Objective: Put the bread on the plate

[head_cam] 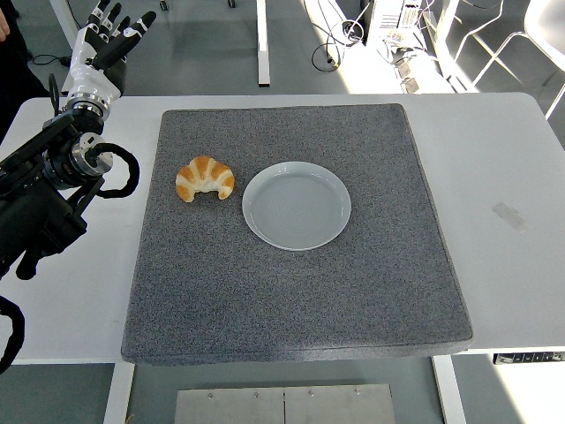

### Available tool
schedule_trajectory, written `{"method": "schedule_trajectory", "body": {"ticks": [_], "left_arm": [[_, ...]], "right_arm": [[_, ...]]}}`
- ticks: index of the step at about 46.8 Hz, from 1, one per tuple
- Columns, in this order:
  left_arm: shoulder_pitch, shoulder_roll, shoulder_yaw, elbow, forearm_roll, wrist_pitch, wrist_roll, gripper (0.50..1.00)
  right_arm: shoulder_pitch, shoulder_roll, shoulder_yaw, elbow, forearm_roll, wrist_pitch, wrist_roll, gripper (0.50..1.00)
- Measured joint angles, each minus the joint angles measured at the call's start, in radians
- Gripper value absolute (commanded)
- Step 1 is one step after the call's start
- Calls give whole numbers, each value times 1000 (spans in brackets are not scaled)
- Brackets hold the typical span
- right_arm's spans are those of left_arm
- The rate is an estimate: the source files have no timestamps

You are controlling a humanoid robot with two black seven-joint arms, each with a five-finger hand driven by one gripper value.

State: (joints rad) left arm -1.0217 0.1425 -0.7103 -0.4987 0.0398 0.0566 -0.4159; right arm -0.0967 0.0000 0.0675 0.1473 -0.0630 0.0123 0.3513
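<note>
A golden croissant (205, 177) lies on the grey mat (300, 291), just left of an empty pale plate (297, 205) and apart from it. My left hand (108, 37) is raised at the far left corner of the table, well above and left of the croissant. Its fingers are spread and hold nothing. The black left arm (48, 190) runs along the table's left edge. My right arm does not show.
The grey mat covers most of the white table (503, 168). A small strip of tape (508, 215) lies on the table at the right. Desk legs and cables stand on the floor beyond the far edge. A dark sleeve shows at the top left corner.
</note>
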Motion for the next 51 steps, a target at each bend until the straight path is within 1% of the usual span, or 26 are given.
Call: {"method": "schedule_trajectory", "body": {"ticks": [21,26,30,37,44,47,51], "left_arm": [[-16,5,2,1,-1,0,3,975],[-17,44,34,-1,1,-15,4,975],[-31,62,61,-1,-5,-37,5,975],[-38,89,77,-5,3,-42,7,974],[-83,135,188,-11,7,-40,15,972],[-105,145,219,-11,6,-38,24,972],[-119,164,230,-10,6,-37,58,972]], "right_arm": [[0,0,0,0,0,0,0,1000],[0,0,0,0,0,0,0,1000],[0,0,0,0,0,0,0,1000],[0,0,0,0,0,0,0,1000],[0,0,0,0,0,0,0,1000],[0,0,0,0,0,0,0,1000],[0,0,0,0,0,0,0,1000]]}}
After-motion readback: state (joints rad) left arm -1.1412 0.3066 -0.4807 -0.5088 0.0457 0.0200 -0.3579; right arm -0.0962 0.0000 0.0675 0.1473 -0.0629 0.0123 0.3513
